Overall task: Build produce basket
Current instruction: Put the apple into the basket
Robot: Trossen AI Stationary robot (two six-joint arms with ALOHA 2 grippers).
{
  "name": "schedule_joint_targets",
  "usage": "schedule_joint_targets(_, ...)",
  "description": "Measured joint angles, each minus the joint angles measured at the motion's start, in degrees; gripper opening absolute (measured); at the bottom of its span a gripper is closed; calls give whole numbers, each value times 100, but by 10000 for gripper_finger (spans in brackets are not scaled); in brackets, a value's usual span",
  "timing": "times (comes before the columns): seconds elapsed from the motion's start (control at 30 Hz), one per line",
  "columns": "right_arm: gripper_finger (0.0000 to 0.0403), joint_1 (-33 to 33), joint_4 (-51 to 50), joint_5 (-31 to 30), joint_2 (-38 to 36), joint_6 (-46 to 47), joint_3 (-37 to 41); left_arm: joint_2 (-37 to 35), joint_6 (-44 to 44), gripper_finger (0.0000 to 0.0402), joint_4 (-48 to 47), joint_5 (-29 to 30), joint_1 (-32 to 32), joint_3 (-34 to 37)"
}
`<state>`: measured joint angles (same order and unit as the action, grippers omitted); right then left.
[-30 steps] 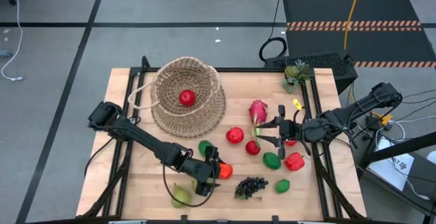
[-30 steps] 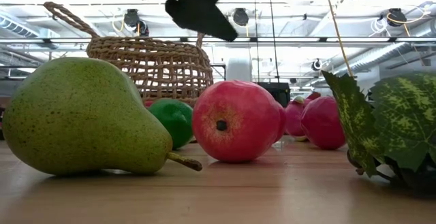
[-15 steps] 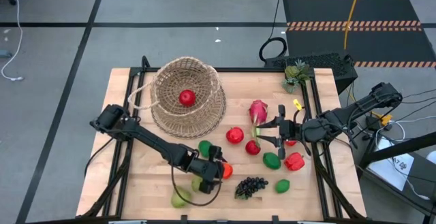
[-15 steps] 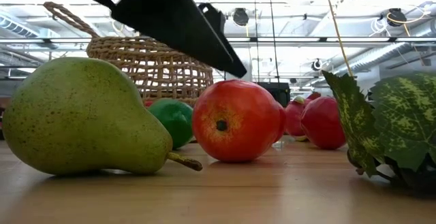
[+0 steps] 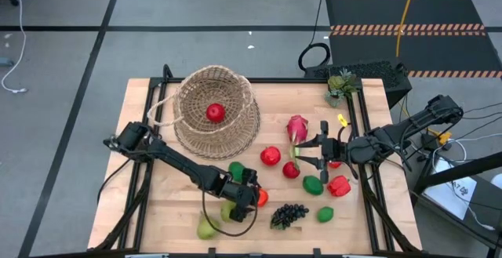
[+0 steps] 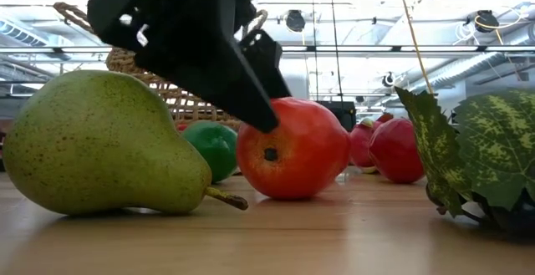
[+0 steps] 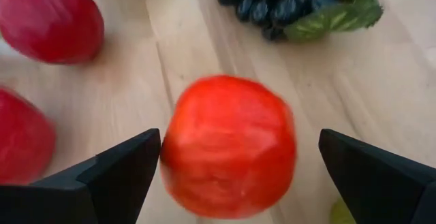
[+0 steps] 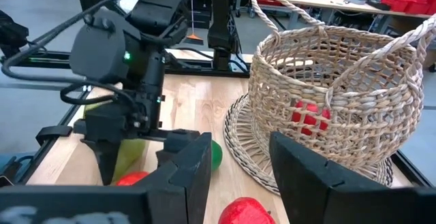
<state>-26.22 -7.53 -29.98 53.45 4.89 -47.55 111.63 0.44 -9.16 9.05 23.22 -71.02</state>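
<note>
A round wicker basket (image 5: 216, 121) stands at the far left with one red fruit (image 5: 215, 113) inside. Loose produce lies on the table. A red-orange apple (image 7: 228, 146) rests near the front, between a green pear (image 6: 100, 145) and a dark grape bunch (image 5: 289, 214). My left gripper (image 5: 255, 197) is open, slanting down over the apple (image 6: 292, 150), one finger on each side of it. My right gripper (image 5: 299, 158) hangs open above the fruits at mid-right, with nothing between its fingers (image 8: 184, 166). My left gripper has the apple between its open fingers, coming from above at a slant. One fingertip (image 7: 146, 149) lies right beside the apple's side (image 7: 170, 152), and I cannot tell whether it touches. The other fingertip (image 7: 334, 146) stands apart from the apple, which rests on the table.
A green lime (image 5: 235, 169) lies just beyond the apple. Red fruits (image 5: 270, 156), a pink dragon fruit (image 5: 296, 126), a green fruit (image 5: 312, 185), a red pepper (image 5: 339, 186) and another lime (image 5: 325, 213) lie under and around the right arm. A small potted plant (image 5: 340, 85) stands at the far right.
My left gripper has come down and a little toward the table's right edge, onto the apple, staying open. Its fingers now reach the apple's level. The right arm has kept still.
</note>
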Motion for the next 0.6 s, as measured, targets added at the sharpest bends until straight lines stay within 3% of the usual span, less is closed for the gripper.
schedule_joint_targets(0.6,144,0,0,0,0,-22,0,129,289,399,-10,-2,-69,2)
